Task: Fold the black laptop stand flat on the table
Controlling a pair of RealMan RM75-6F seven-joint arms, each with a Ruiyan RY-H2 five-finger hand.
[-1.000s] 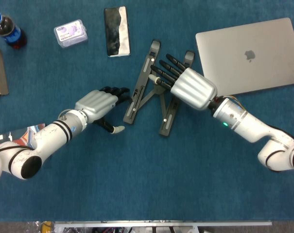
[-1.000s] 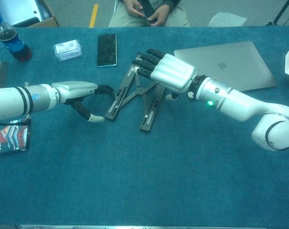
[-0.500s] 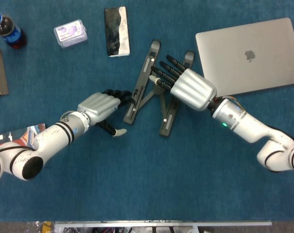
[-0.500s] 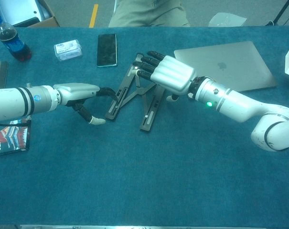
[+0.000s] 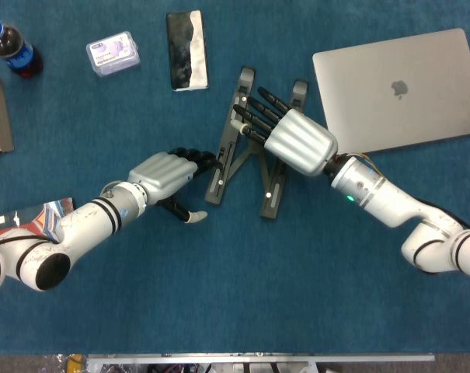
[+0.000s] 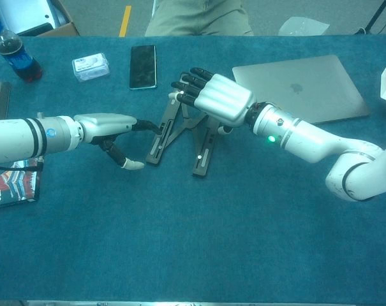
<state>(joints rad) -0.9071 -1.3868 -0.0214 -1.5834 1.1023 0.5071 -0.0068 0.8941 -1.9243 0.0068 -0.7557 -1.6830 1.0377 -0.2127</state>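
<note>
Tabletop (image 5: 242, 295): blue felt tabletop; the stand could skid across it toward the silver closed laptop (image 5: 402, 89).
Stand (image 5: 267, 186): black hinged metal laptop stand, tabletop centre, 2 rails still well apart; uneven pushing may twist it.
Right robot hand (image 5: 285, 134): fingers spread flat on the rails, gripping nothing.
Left robot hand (image 5: 166, 172): open, fingertips touching the left rail; may slip off.

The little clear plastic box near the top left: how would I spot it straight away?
Start at the cola bottle in the table's far left corner. Just right of it, before the dark phone, lies the clear box: see-through, purple-labelled, squat.
</note>
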